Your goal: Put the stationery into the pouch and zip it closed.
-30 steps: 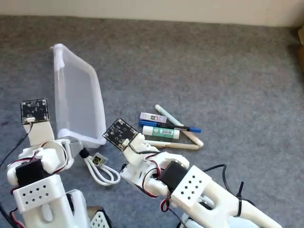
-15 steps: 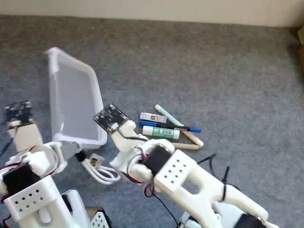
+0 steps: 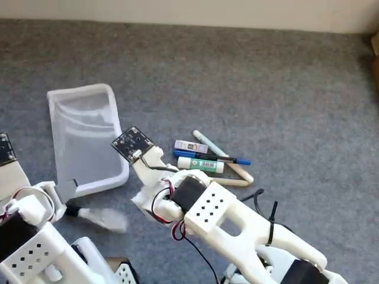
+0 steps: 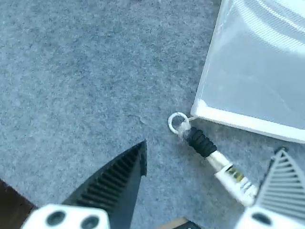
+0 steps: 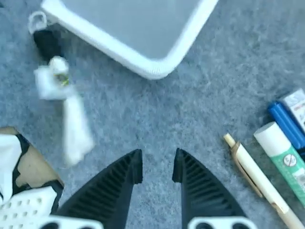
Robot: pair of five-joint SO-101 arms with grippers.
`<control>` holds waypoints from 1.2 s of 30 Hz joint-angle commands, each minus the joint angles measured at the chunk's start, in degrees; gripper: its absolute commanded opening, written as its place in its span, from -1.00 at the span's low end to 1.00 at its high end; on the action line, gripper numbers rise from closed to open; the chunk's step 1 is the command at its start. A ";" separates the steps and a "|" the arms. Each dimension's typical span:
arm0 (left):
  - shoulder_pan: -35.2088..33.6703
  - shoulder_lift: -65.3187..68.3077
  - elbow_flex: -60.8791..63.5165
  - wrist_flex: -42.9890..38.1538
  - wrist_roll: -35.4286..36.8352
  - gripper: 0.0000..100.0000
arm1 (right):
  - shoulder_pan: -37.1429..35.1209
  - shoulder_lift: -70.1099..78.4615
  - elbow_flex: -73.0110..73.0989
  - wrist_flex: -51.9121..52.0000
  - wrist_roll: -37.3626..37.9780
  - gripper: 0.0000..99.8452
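Two empty tools low over the grey-carpeted bench (image 3: 284, 83).
Nearest us, the left tool (image 4: 212, 148) gapes wide, angled down over the pouch's white strap (image 4: 231, 177). The right tool (image 5: 157, 157), its fingers a narrow gap apart, points at bare carpet. Beyond, the clear pouch (image 3: 83, 148) lies flat with the stationery (image 3: 210, 158) near it. We cannot read the glue stick's (image 3: 200, 164) green label. A pale wall (image 3: 177, 9) lies farthest.

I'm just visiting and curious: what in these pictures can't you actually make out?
High view: the strap is blurred, its shape lost.
Right wrist view: the edge cuts off the pen and glue stick.
Left wrist view: the edge cuts off the pouch; whether it is zipped is unclear.
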 commanded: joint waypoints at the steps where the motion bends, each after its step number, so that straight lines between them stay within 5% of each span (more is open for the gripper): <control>1: -0.40 -0.48 -1.63 0.70 0.53 -0.26 | -0.84 -0.31 -4.35 -3.21 -0.62 -0.78; 5: -1.27 -0.48 -1.19 0.53 0.70 -0.26 | -2.33 -0.31 -4.18 -4.79 -0.62 -0.78; 19: -22.02 -0.04 -1.19 -3.25 5.01 -0.26 | -10.51 21.67 -16.22 -4.88 -5.71 -0.78; 36: -22.81 -0.04 -1.01 -3.25 4.92 -0.26 | -10.86 36.79 -20.09 -4.97 -5.80 -0.79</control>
